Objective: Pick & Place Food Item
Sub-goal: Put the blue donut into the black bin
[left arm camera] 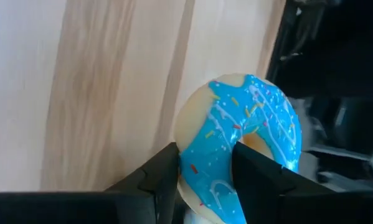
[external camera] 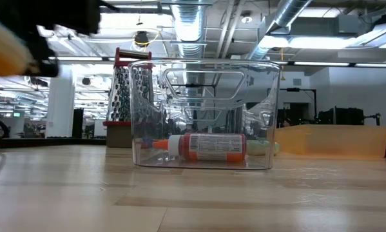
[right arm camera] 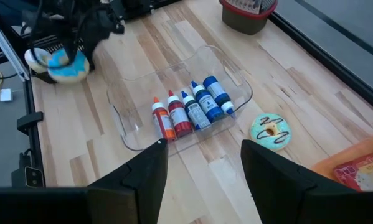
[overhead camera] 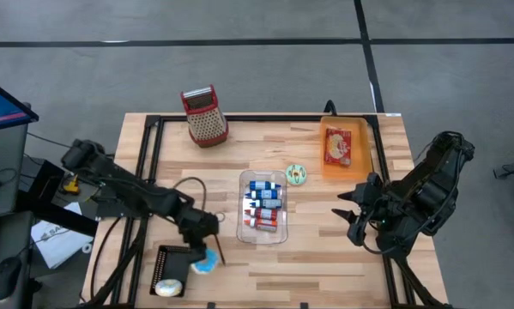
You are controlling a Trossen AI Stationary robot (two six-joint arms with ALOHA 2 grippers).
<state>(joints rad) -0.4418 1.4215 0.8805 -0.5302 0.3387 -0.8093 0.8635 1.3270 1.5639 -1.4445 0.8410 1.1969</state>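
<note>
1. The left gripper (overhead camera: pixel 207 254) is holding a blue-frosted doughnut (left arm camera: pixel 239 146) with sprinkles; in the left wrist view its two dark fingers (left arm camera: pixel 150 180) are pinching the doughnut's ring, one on the outer edge and one at the hole.
2. The held doughnut is sitting at the fingertips over the front left part of the wooden table (overhead camera: pixel 325 257), just beside a black tray (overhead camera: pixel 166 262) that is carrying a white-frosted doughnut (overhead camera: pixel 168 287).
3. Just past the left fingers, toward the middle of the table, a clear plastic bin (overhead camera: pixel 263 208) is lying flat and holding small bottles with blue caps (overhead camera: pixel 263 190) and red caps (overhead camera: pixel 261 221).
4. The right gripper (overhead camera: pixel 349 213) is hovering over the right part of the table, and its fingers (right arm camera: pixel 142 174) are standing spread with nothing between them.
5. In the right wrist view, the clear bin is lying ahead of the right fingers, and a green-frosted doughnut (right arm camera: pixel 270 132) is resting on the table beside the bin.
6. An orange tray (overhead camera: pixel 345 150) holding a red packet (overhead camera: pixel 337 146) is sitting near the back right, beyond the right fingers.
7. A box grater (overhead camera: pixel 205 116) with a red top is standing at the back of the table, well apart from both sets of fingers.
</note>
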